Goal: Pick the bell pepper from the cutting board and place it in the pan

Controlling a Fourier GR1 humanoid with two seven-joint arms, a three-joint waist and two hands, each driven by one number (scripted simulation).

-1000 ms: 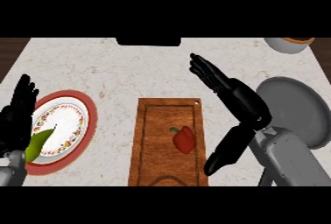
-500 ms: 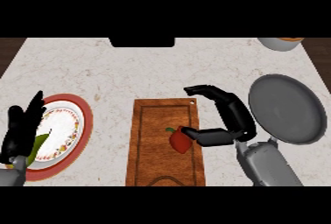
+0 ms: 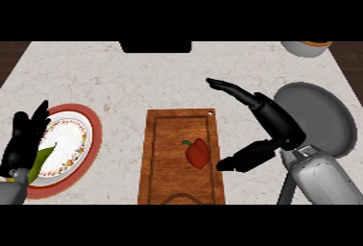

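Note:
A red bell pepper (image 3: 199, 153) with a green stem lies on the wooden cutting board (image 3: 170, 182), right of the board's middle. My right hand (image 3: 273, 122) hovers just right of the board, open, fingers stretched up and to the left, thumb pointing at the pepper from the right without touching it. The grey pan (image 3: 319, 117) lies at the right, partly behind my right forearm. My left hand (image 3: 25, 139) rests open over the plate at the far left, fingers up.
A red-rimmed patterned plate (image 3: 74, 144) with a green item under my left hand sits on the left. A bowl (image 3: 306, 47) stands at the back right corner. A dark object (image 3: 156, 46) sits at the counter's back edge.
My right hand's fingers, curled half a second ago, have straightened and spread. The view has shifted slightly. The pepper has stayed on the board.

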